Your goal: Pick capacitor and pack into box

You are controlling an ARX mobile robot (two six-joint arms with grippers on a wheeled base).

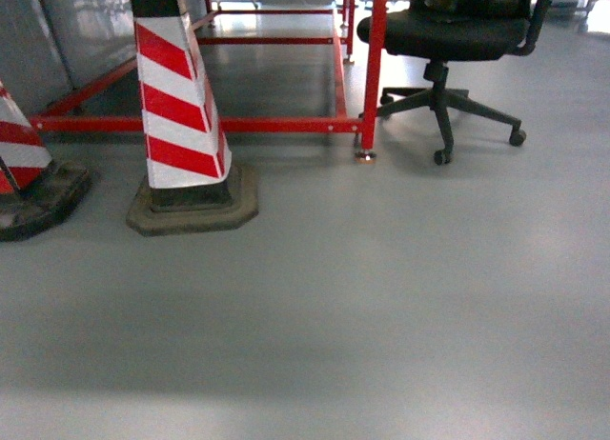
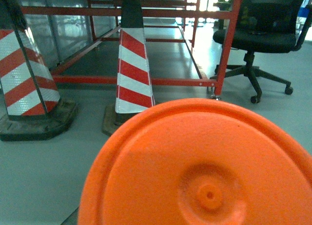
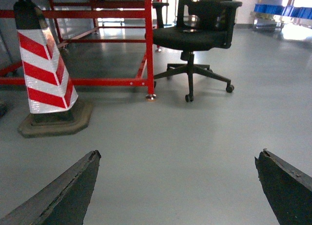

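Right end effector (image 3: 178,186): we see its two dark fingers (image 3: 63,196) at the bottom corners of the right wrist view, spread wide, nothing between them, only bare grey floor (image 3: 185,142) below.

Left end effector: it is partly closed on the capacitor. Only a sliver of one dark finger shows at the bottom left of the left wrist view; the lower half is filled by the round orange end of the capacitor (image 2: 204,171), very close to the lens, with a small raised nub at its centre. It is held in the left gripper.

We see no box in any view.

Outward from there:
- Red-and-white striped cone (image 1: 181,107) on a dark rubber base, standing upright on the floor, left of centre in the head view. It sits just in front of the low rail of a red metal frame (image 1: 370,69).
- A second striped cone (image 1: 24,164) at the left edge, partly cut off.
- Black office chair (image 1: 457,40) on castors, to the right of the frame's near post.
- Blue bins (image 3: 285,10) far back on the right in the right wrist view, blurred.

Neither arm appears in the head view.
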